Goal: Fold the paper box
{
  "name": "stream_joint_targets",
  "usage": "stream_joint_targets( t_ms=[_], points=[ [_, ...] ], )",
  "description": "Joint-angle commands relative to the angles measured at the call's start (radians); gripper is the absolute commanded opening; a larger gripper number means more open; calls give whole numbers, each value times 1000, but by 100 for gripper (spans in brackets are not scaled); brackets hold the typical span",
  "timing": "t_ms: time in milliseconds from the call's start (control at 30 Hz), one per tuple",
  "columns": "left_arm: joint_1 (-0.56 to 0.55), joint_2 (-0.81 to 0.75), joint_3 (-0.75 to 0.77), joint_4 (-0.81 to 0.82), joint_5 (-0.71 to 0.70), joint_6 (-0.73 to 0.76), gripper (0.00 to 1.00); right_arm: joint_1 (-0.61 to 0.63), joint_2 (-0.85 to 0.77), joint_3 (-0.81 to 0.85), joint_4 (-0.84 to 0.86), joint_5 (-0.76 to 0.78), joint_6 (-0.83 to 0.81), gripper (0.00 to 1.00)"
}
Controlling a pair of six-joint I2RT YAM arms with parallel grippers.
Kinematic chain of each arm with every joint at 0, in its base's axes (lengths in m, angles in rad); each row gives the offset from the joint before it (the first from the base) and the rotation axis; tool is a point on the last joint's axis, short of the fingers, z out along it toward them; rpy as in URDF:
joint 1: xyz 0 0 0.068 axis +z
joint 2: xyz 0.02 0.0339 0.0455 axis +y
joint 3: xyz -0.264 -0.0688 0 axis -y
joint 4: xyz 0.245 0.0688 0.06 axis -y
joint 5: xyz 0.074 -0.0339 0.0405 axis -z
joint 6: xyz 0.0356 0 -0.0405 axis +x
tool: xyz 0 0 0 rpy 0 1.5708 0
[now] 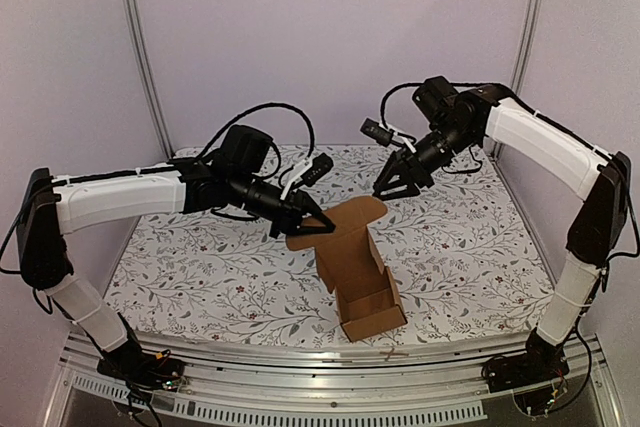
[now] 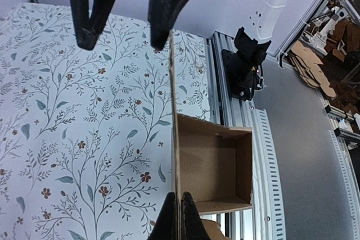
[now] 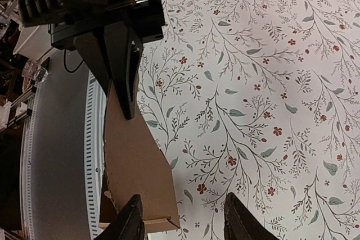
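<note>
Scene: two robot arms over a floral-print tabletop (image 1: 200, 277), w/ a brown cardboard paper box (image 1: 355, 272) part-formed betw. them, centre, near the front edge
Box shape: low open tray (image 1: 375, 319) at the near end; a tall panel (image 1: 345, 247) stands upright from its far side, topped by a rounded flap (image 1: 365, 209) leaning toward the right arm
Left hand (image 1: 322, 228): closed tight on the tall panel's top edge at its left corner; pinches the thin card only
Right hand (image 1: 397, 187): fingers apart w/ a clear gap, nothing held; hovers just beyond the rounded flap, on the box's far-right side
Key relation: from the right hand the flap lies near-left and a little lower; in the right wrist view the card comes in beside one finger, not betw. the two; can't tell if they touch
Long axis: panel's top edge runs from the left hand's pinch up-right to the flap, i.e. roughly arm to arm
Nearer arm: left has contact; right is nearest the free flap end
Container: tray, top open, inside bare card, nothing in it
Judgement: fold approx. midway; right hand prob. needs to shift sideways to get the flap betw. its fingers or push it over
</note>
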Motion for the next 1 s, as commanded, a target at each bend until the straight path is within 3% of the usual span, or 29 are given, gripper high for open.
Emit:
stream_joint_targets(
  t_ms=[0,333,967],
  points=[
    [12,-28,-13,8,-10,-17,0,68,-21,-15,-109,-64,-133,48],
    [13,-32,-16,16,24,-18,0,97,4,4,-129,-127,-162,51],
    [7,-45,-21,24,99,-13,0,147,111,44,-56,-136,-62,45]
  ],
)
